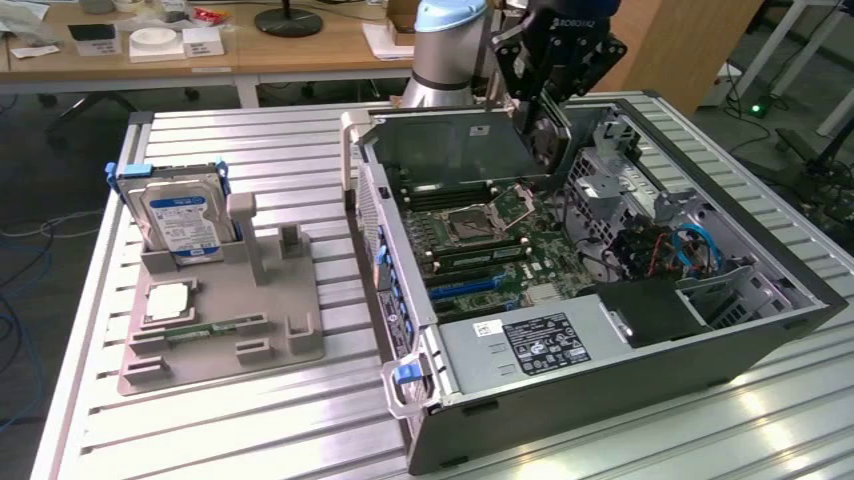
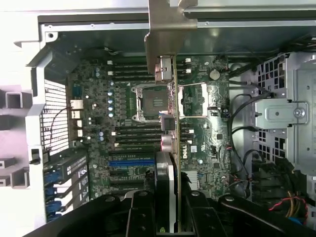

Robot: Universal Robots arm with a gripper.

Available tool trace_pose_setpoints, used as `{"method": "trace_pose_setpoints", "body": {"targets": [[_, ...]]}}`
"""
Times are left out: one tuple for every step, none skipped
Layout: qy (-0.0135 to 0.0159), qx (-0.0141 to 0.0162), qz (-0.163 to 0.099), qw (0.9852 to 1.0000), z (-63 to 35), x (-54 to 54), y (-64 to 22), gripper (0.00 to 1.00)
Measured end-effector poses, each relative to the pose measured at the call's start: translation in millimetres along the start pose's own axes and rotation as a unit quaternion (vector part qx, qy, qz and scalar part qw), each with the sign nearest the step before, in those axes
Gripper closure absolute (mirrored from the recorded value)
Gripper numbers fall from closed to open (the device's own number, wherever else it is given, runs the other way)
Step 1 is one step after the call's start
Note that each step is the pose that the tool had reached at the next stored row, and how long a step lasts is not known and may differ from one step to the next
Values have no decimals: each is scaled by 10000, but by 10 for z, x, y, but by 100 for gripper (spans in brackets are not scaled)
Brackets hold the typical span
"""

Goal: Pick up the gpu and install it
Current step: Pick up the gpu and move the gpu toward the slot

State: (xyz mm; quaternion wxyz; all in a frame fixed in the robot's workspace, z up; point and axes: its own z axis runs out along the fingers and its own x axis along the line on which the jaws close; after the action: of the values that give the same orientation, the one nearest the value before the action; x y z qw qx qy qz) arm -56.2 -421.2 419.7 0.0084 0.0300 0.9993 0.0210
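GPU (image 2: 166, 170) hanging edge-down over the open computer case (image 1: 601, 400), and I am holding it in the claw (image 2: 168, 197).
The claw's jaws are clamping narrowly on the card's two faces, its silver bracket (image 2: 164, 29) at the far end, above the motherboard (image 2: 202, 143). I am judging it light, stiff and fragile, best gripped by the cooler body, never the connector edge.
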Motion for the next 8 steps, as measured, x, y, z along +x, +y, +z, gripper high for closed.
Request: {"method": "trace_pose_setpoints", "body": {"targets": [[0, 0, 6, 10000, 2, -24, 2, 72], [0, 0, 11, 10000, 4, -47, 3, 72], [-1, 0, 14, 10000, 6, -72, 4, 72], [-1, 0, 17, 10000, 8, -98, 6, 72], [-1, 0, 21, 10000, 10, -124, 7, 72], [-1, 0, 24, 10000, 12, -152, 9, 72], [-1, 0, 27, 10000, 13, -172, 10, 72], [-1, 1, 27, 10000, 13, -174, 10, 72]]}}
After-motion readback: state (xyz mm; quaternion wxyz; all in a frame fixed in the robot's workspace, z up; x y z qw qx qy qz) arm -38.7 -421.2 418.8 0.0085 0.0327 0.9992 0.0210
